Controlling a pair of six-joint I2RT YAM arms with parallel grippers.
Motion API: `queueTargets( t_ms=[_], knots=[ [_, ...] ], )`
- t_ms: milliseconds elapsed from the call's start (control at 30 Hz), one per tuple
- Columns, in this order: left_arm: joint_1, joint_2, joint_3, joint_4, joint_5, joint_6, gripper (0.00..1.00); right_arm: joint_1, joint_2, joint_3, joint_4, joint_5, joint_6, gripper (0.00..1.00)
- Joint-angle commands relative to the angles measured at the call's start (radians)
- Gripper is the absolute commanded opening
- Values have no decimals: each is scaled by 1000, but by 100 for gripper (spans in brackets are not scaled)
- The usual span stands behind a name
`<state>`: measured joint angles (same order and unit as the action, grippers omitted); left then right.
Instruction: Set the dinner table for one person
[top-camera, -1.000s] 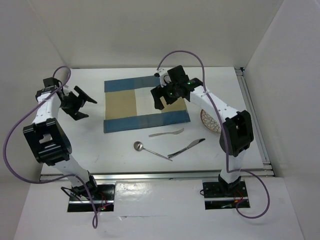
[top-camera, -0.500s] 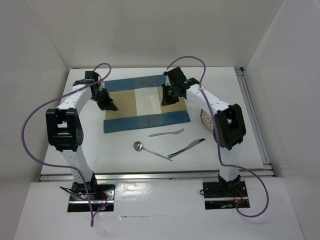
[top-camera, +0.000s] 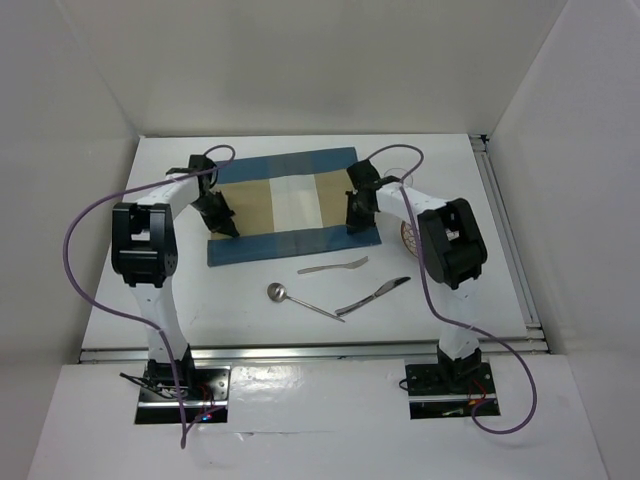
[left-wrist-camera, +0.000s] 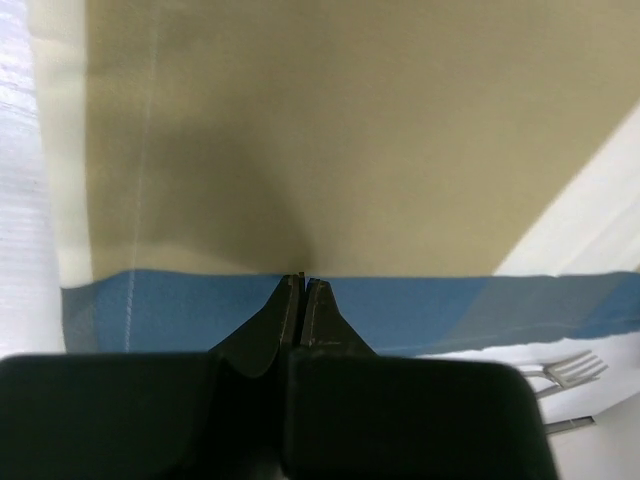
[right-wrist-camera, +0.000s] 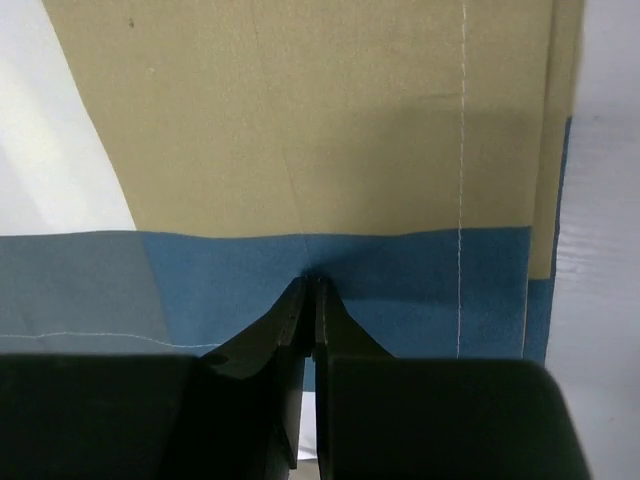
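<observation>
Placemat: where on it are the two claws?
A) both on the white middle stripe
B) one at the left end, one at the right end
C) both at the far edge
B: the left claw is shut on the placemat near its left end, the right claw near its right end.

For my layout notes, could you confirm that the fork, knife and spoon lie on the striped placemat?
Not quite: the fork, knife and spoon lie on the bare white table, just nearer the arms than the striped placemat, as the top external view shows.
</observation>
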<state>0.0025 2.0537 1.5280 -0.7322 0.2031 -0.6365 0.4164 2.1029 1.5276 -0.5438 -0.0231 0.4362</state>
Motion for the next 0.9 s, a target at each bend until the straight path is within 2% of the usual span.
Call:
queueTargets(
  t_ms=[0, 233, 367, 600, 867],
  knots=[
    [-1, 23, 6, -3, -31, -15, 0, 1, -38, -110, 34, 37, 49, 0],
    [-10, 10, -89, 7, -31, -15, 0, 10, -152, -340, 74, 37, 108, 0],
    [-10, -15, -159, 39, -41, -15, 0, 10, -198, -415, 85, 37, 130, 0],
    [-19, -58, -236, 60, -41, -15, 0, 38, -225, -466, 94, 57, 148, 0],
    [-19, -89, -255, 51, -68, -5, 0, 65, -273, -546, 76, 66, 180, 0]
  ],
)
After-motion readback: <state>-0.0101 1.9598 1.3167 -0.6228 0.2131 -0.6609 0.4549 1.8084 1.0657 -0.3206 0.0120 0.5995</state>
